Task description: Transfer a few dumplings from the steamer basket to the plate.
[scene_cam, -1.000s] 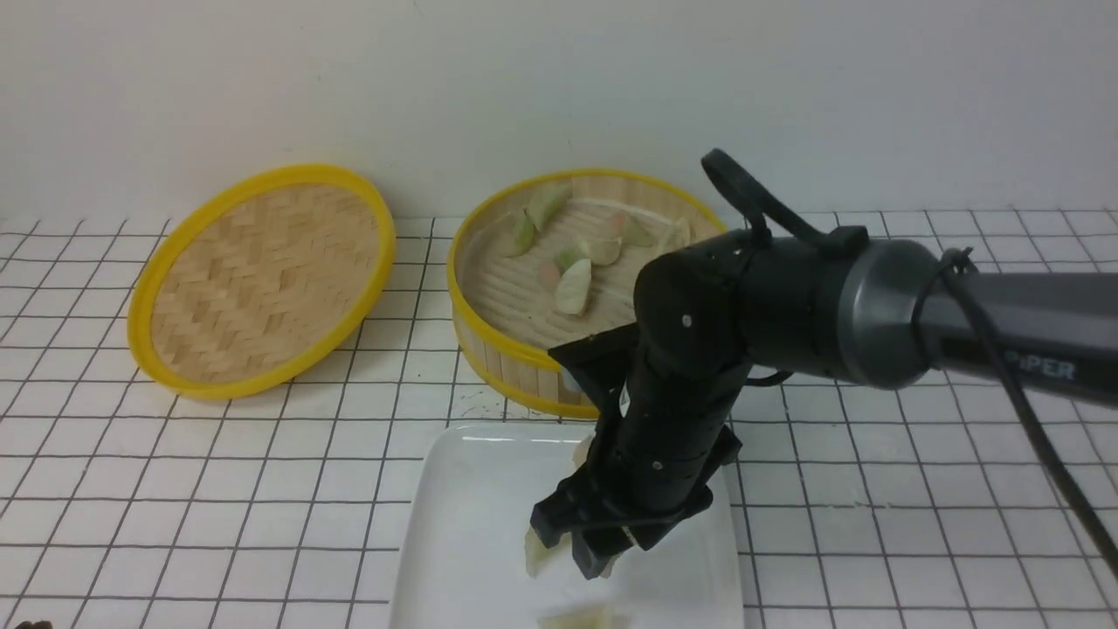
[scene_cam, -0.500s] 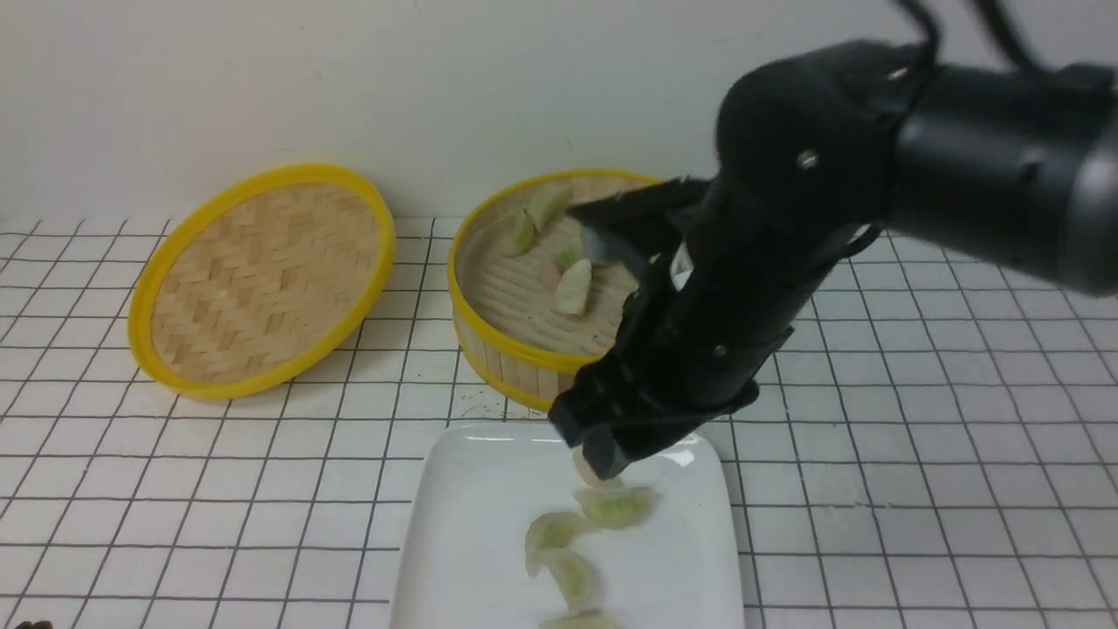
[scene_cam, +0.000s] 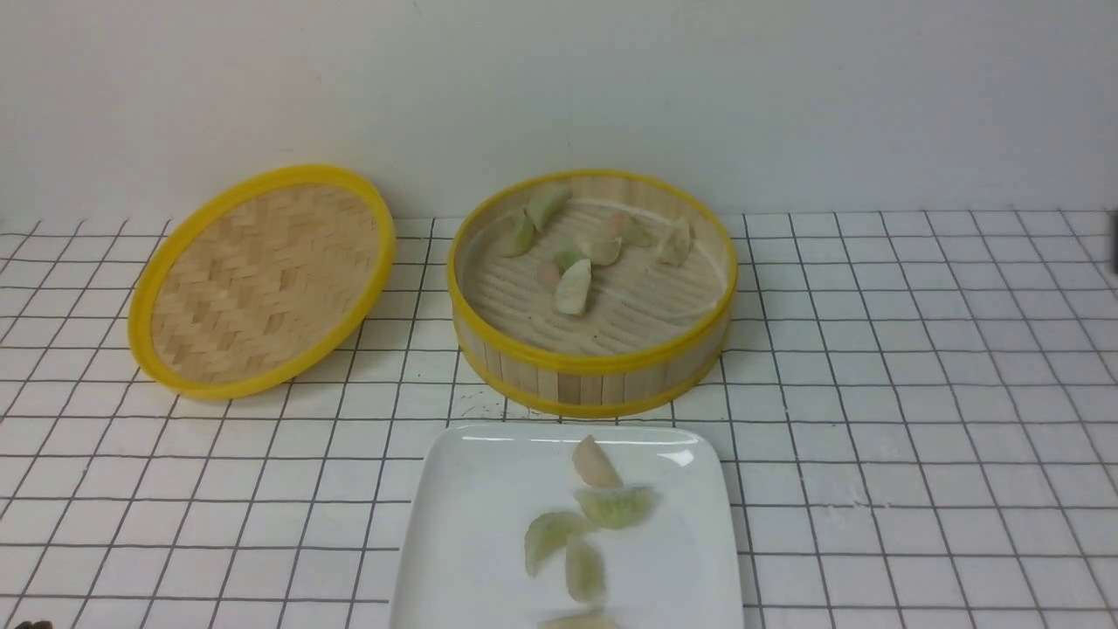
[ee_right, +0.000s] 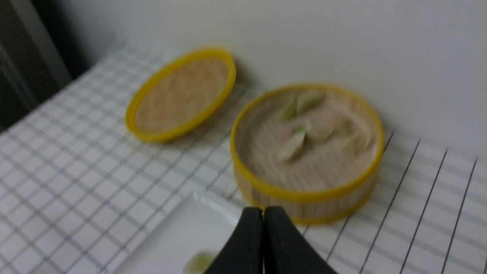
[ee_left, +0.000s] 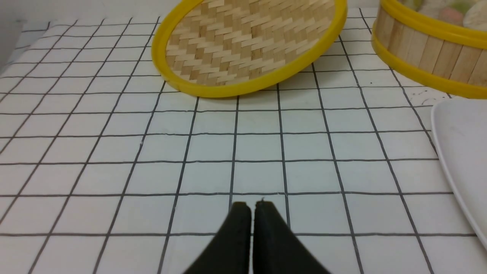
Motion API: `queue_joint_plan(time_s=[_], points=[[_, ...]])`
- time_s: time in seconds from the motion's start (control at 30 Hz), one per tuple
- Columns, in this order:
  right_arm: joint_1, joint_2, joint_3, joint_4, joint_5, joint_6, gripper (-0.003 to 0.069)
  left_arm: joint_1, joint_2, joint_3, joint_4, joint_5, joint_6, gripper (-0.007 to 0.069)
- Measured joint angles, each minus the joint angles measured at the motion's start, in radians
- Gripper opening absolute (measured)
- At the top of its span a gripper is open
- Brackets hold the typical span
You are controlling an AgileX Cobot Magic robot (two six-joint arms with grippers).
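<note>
The steamer basket (scene_cam: 594, 365) stands at the back centre with several dumplings (scene_cam: 574, 286) on its ribbed floor. The white plate (scene_cam: 472, 498) lies in front of it and holds several dumplings (scene_cam: 616, 505); one is cut off by the frame's lower edge. Neither arm shows in the front view. In the right wrist view, blurred, my right gripper (ee_right: 263, 210) is shut and empty, raised above the plate (ee_right: 179, 236), with the basket (ee_right: 304, 198) beyond. In the left wrist view my left gripper (ee_left: 251, 205) is shut and empty over bare tiles, left of the plate's edge (ee_left: 456, 152).
The flat woven lid (scene_cam: 262, 275) with a yellow rim leans at the back left, next to the basket; it also shows in the left wrist view (ee_left: 247, 42). A plain wall runs behind. The table is covered in white grid tiles (scene_cam: 917, 393).
My right arm has risen off the plate and withdrawn to the right, out of the front view. It left a green dumpling on the plate. The basket's dumplings are no longer partly hidden by my arm.
</note>
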Motion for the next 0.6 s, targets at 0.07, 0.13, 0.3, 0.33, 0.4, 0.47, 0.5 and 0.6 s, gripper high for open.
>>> queue_joint_plan(time_s=[0.07, 0.13, 0.3, 0.33, 0.4, 0.47, 0.5, 0.6], points=[[0.000, -0.173, 0.152, -0.082, -0.144, 0.049, -0.0012, 0.000, 0.000, 0.000, 0.000, 0.000, 0.000, -0.0006], [0.000, -0.289, 0.249, -0.136, -0.220, 0.096, -0.0012, 0.000, 0.000, 0.000, 0.000, 0.000, 0.000, -0.0006], [0.000, -0.604, 0.510, -0.339, -0.295, 0.390, -0.0012, 0.000, 0.000, 0.000, 0.000, 0.000, 0.000, -0.0006], [0.000, -0.604, 0.515, -0.345, -0.293, 0.401, -0.0012, 0.001, 0.000, 0.000, 0.000, 0.000, 0.000, -0.0006], [0.000, -0.611, 0.570, -0.385, -0.288, 0.517, -0.0012, 0.000, -0.001, 0.000, -0.001, 0.000, 0.000, -0.0006], [0.000, -0.605, 0.596, -0.398, -0.288, 0.582, -0.0012, 0.000, -0.001, 0.000, -0.001, 0.000, 0.000, -0.0006], [0.000, -0.601, 0.605, -0.404, -0.288, 0.604, -0.0012, 0.000, -0.002, 0.000, -0.001, 0.000, 0.000, -0.0006], [0.000, -0.596, 0.617, -0.406, -0.289, 0.650, -0.0012, 0.000, -0.002, 0.000, -0.001, 0.000, 0.000, -0.0006]])
